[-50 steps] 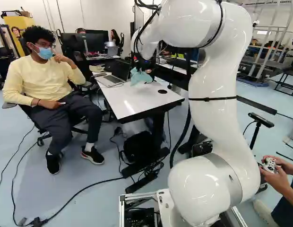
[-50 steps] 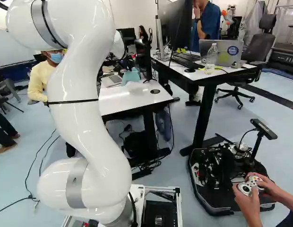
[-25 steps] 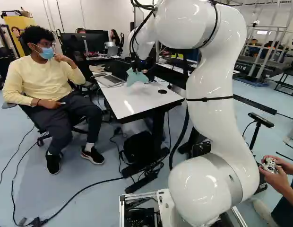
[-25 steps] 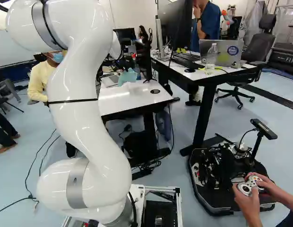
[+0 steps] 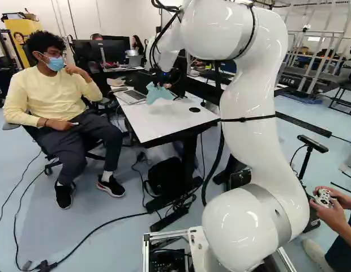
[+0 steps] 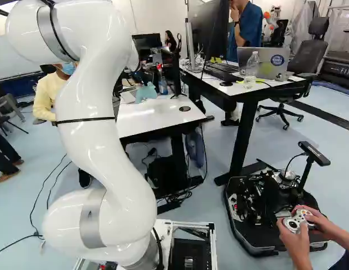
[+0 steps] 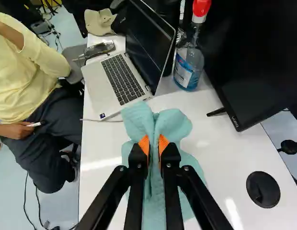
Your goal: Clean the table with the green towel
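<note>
Green towel (image 7: pixel 177 125) secured; wiping likely mostly left.
Gripper (image 7: pixel 154 143) clenched on it with 2 fingers, over table (image 7: pixel 225 155); contact unclear, no wiped patch discernible.

In the left base view, the white arm (image 5: pixel 249 107) climbs from its lowest joint (image 5: pixel 246 229) toward 12 o'clock, bends over at the top toward 9 o'clock, and drops its wrist (image 5: pixel 168 50) toward 7. The black claw (image 5: pixel 159 81) hangs at about 11 o'clock from that joint. Along the claw, both fingers point to 12, orange pads (image 7: pixel 144 145) drawn together in a close pinch.
</note>
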